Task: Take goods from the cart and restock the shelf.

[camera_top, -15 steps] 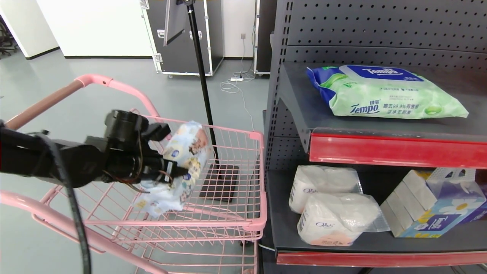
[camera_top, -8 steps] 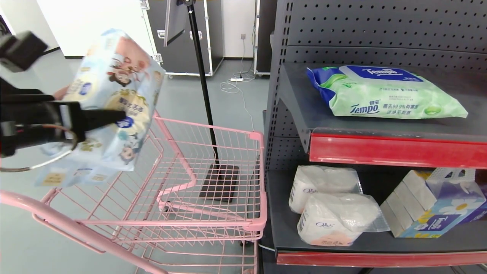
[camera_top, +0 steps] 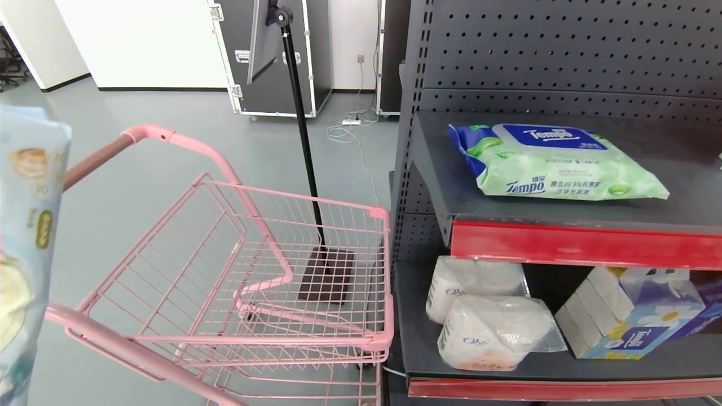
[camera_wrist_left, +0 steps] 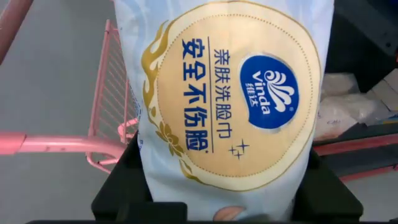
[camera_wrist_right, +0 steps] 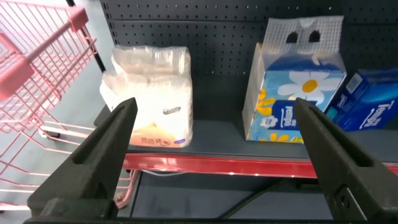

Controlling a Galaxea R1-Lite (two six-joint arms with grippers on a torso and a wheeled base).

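Observation:
A pale blue, cartoon-printed tissue pack (camera_top: 25,254) hangs at the far left of the head view, above and left of the pink cart (camera_top: 388,282). In the left wrist view my left gripper (camera_wrist_left: 227,199) is shut on the tissue pack (camera_wrist_left: 230,93), one black finger on either side of it. The cart's basket holds no goods. My right gripper (camera_wrist_right: 214,155) is open, facing the lower shelf (camera_wrist_right: 249,168) at the height of its red front strip.
The upper shelf (camera_top: 564,211) holds a green wipes pack (camera_top: 555,166). On the lower shelf are white tissue bundles (camera_top: 485,321) and blue boxed tissues (camera_top: 632,316), with bare board between them. A black stand pole (camera_top: 304,141) rises behind the cart.
My left gripper lifted the tissue pack out of the cart, up and to the left edge of the head view. The head camera shifted slightly, so the shelf sits lower in the picture.

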